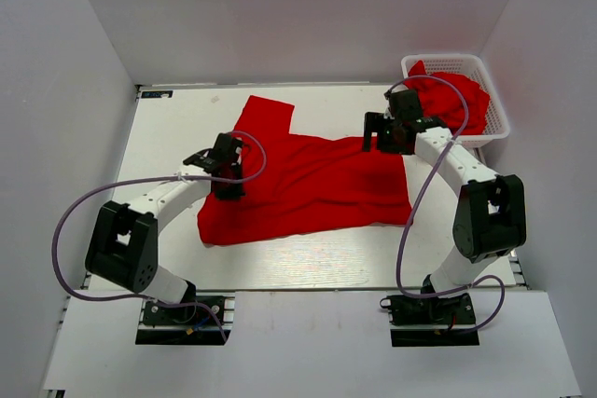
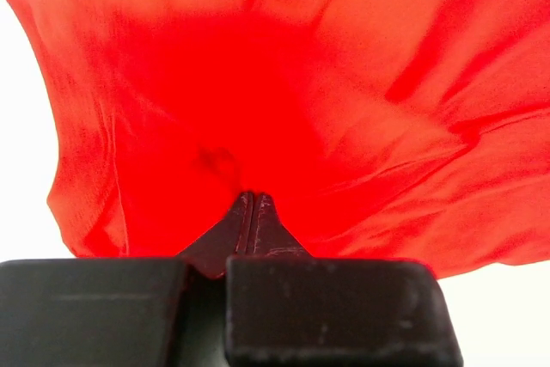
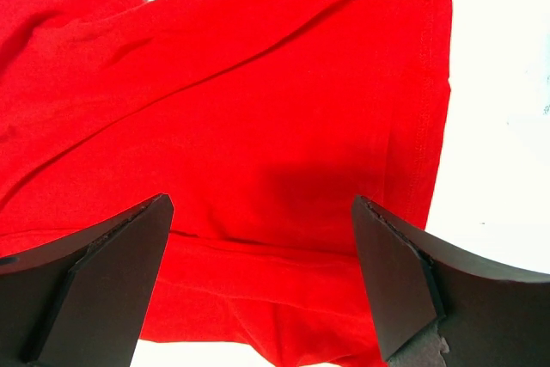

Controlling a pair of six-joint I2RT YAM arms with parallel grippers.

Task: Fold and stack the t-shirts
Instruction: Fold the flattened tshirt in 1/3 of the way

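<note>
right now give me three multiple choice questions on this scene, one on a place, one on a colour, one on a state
1. Where on the table does the white basket stand?
A. near left corner
B. between the arm bases
C. far right corner

2. What colour is the spread t-shirt?
A. red
B. blue
C. grey

3. How is the left hand?
A. wide open over bare table
B. shut above the spread t-shirt
C. inside the basket

Answers:
1 C, the top view shows it at the far right corner.
2 A, it is bright red in every view.
3 B, the left wrist view shows it closed with red cloth loose below its tip.
</note>
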